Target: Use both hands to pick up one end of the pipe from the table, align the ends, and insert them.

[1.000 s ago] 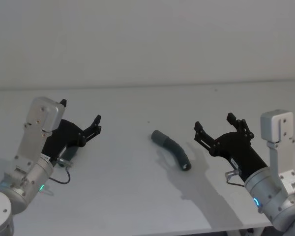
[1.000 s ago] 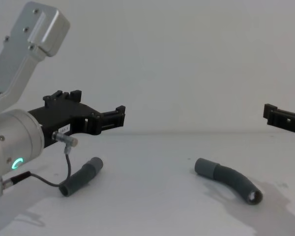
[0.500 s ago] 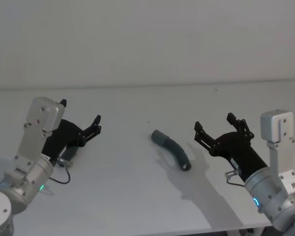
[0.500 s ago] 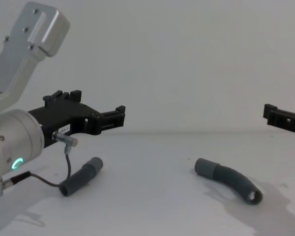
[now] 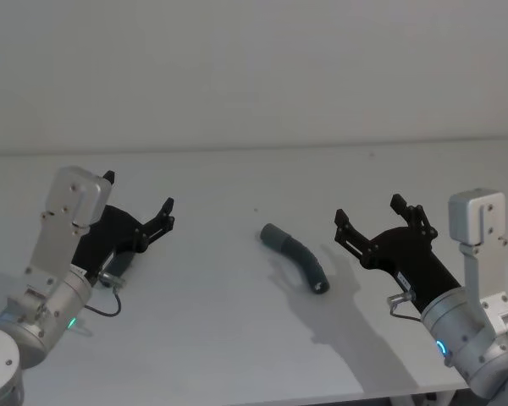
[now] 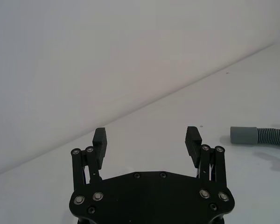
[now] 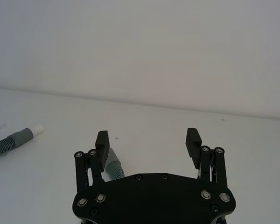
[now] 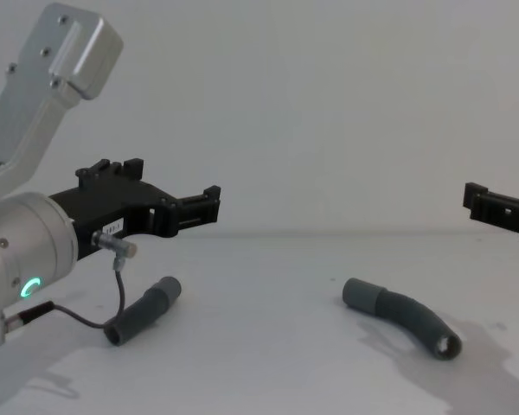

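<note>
While nothing has shifted in the last second, both grasps remain undone: left claw [image 5: 140, 190] and right claw [image 5: 369, 209] hover wide open above the desk [image 5: 220, 330], one pipe piece [image 8: 143, 311] beneath the left, the curved piece [image 5: 295, 255] nearer the right.

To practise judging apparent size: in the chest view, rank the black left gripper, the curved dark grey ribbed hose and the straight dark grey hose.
Black left gripper, largest but nearest the camera.
Curved grey hose.
Straight grey hose, nearly alike, so unsure.
</note>
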